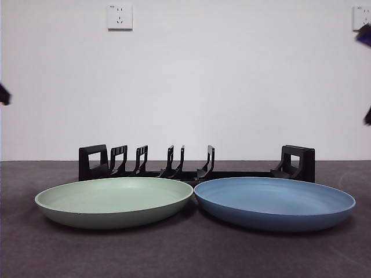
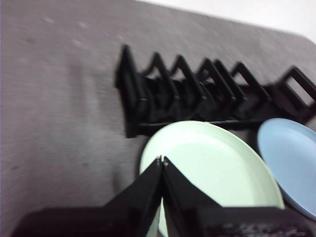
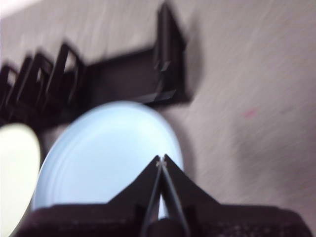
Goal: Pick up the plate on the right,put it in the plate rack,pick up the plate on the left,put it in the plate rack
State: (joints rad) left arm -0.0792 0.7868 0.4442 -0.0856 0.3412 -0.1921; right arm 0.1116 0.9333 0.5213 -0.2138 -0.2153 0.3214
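Observation:
A blue plate (image 1: 275, 201) lies flat on the right of the dark table, and a pale green plate (image 1: 114, 200) lies flat on the left, their rims nearly touching. Behind both stands the black plate rack (image 1: 197, 165) with upright curved prongs and nothing in it. My left gripper (image 2: 161, 160) is shut and empty, high over the green plate (image 2: 212, 173). My right gripper (image 3: 161, 161) is shut and empty above the blue plate (image 3: 106, 153). The rack appears blurred in both wrist views, as the plate rack (image 2: 207, 96) and the plate rack (image 3: 123, 81).
A white wall with two sockets (image 1: 119, 17) stands behind the table. Black arm tips show at the left edge (image 1: 4, 94) and the right edge (image 1: 365, 36) of the front view. The grey table surface (image 1: 185, 255) runs in front of the plates.

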